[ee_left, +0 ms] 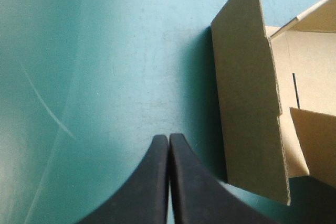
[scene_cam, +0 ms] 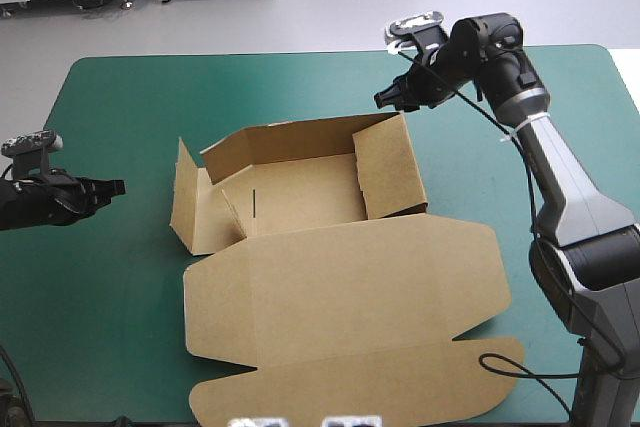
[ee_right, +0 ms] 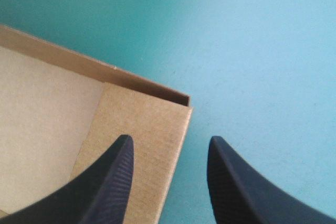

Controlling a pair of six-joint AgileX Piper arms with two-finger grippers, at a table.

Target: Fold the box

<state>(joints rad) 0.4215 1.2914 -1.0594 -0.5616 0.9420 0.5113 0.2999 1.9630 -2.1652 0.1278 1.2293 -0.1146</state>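
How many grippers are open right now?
1. The right gripper is open, at the far right corner of the box. The left gripper is shut, over the teal-green cover left of the box, apart from it.

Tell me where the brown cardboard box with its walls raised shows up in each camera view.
High view: the brown cardboard box sits mid-table, lid flat toward the near edge.
Left wrist view: its upright end flap stands ahead and to one side of the shut left gripper.
Right wrist view: its far corner lies just ahead of the open right gripper.
Shared landmark: the teal-green cover around the box.
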